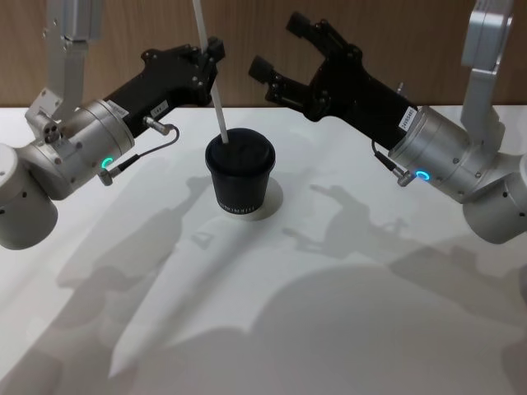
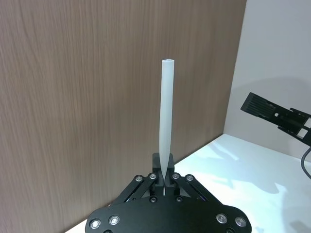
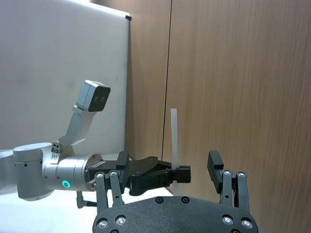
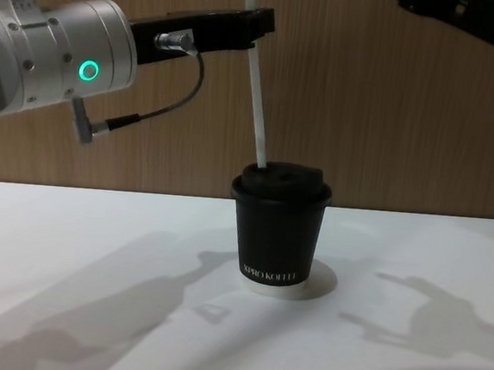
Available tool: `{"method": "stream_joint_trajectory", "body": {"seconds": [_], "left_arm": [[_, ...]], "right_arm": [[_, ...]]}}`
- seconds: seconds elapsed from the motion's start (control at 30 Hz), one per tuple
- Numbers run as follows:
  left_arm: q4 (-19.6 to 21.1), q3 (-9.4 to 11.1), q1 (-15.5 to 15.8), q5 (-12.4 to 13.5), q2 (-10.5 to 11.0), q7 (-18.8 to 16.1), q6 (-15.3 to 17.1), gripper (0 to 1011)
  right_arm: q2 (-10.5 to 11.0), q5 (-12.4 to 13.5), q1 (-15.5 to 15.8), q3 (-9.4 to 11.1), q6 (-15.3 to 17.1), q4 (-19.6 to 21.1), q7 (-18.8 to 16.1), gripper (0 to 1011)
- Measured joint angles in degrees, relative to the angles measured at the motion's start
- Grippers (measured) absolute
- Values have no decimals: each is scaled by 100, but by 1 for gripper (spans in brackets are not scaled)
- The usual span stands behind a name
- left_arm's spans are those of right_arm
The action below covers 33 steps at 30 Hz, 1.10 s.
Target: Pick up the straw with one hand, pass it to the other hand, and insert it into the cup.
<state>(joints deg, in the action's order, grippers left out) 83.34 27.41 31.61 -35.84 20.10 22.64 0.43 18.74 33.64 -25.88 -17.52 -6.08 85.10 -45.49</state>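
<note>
- Straw (image 1: 212,81) is leaning over the cup (image 1: 240,176), its lower tip touching the lid; we are judging it just entering.
- We are gripping it with our left hand (image 1: 212,51), closed on its middle.
- Our right hand (image 1: 280,51) is hovering nearby, spread open and empty.
- Pushing in and letting go are remaining.
</note>
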Motion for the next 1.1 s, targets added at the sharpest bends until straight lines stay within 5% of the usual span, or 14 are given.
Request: {"method": "stream_joint_trajectory", "body": {"seconds": [0.87, 1.1], "left_arm": [[-253, -2, 18, 183, -146, 30, 112, 14], [-293, 0, 27, 218, -168, 41, 189, 151]], "right_arm": [[0, 0, 0, 0, 0, 0, 0, 1001], [0, 0, 0, 0, 0, 0, 0, 1001]]}}
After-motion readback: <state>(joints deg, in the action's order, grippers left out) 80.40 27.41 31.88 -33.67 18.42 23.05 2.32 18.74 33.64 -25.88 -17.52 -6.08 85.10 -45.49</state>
